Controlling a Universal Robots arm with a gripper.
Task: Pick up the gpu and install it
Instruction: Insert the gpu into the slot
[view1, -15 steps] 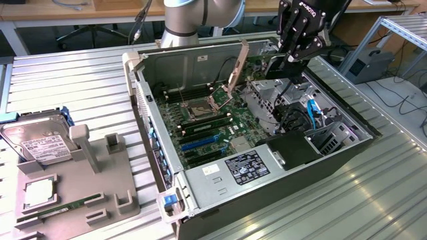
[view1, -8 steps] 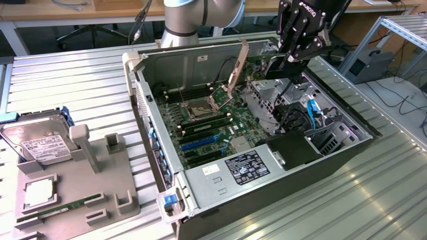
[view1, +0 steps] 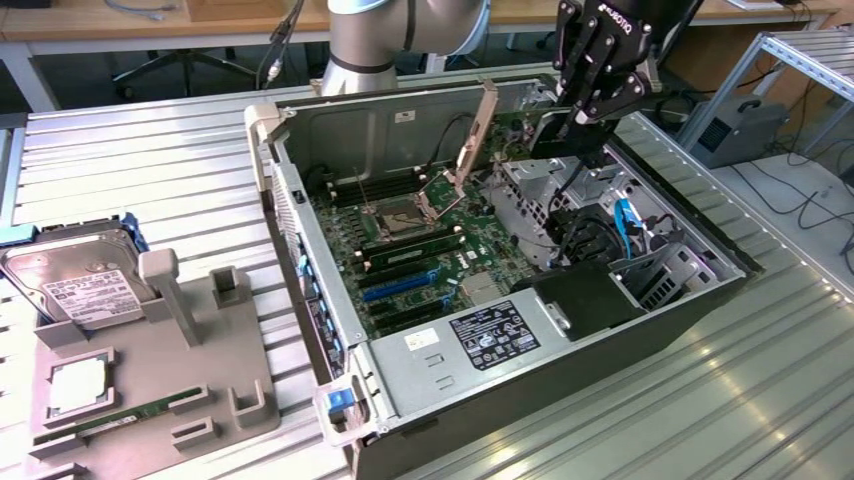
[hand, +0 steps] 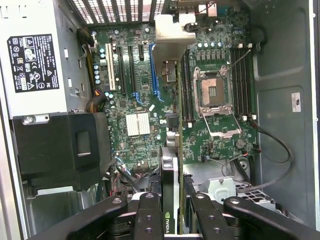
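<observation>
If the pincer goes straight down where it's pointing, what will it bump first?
Probably the metal drive cage: the pincer grips the gpu edge-down above it. Depth is hard to judge.

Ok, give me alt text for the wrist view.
The pincer clamps the gpu edge-on above the inside of an open computer case. Below it lie the green motherboard, its open CPU socket and a silver power supply.
</observation>
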